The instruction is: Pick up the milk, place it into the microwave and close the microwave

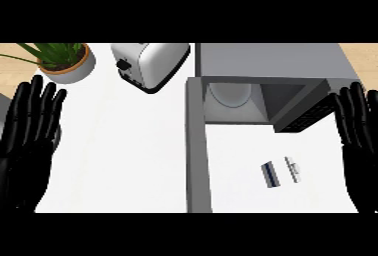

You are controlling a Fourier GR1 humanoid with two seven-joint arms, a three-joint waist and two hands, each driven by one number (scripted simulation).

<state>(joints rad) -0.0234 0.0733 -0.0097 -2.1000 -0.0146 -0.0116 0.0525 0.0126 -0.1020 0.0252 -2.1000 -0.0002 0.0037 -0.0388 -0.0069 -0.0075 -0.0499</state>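
The fingers (33, 107) of the left hand (26, 145) are straight and spread, pointing up along the view's left edge, and they hold nothing. The fingers (354, 112) of the right hand (359, 150) are likewise straight and empty, standing along the right edge. Both hands rest open, well apart from each other and from everything between them.

The white tabletop (118, 150) carries a microwave (266, 65) at the upper right, seen from above as a grey box. Its door (198, 150) is swung fully open, a long grey bar running down toward the lower edge of the view. Inside the open cavity a pale round turntable plate (235, 95) shows, and the dark control panel (306, 117) sits at the cavity's right.

The milk (281, 172) lies on the tabletop in front of the microwave's opening, right of the open door and left of the right hand. It appears as a small carton with a dark blue side and a white top; neither hand touches it.

At the upper left stands a potted plant (63, 60) in a pale round pot. Just right of it sits a silver toaster (151, 62), tilted in the view, near the microwave's left corner.
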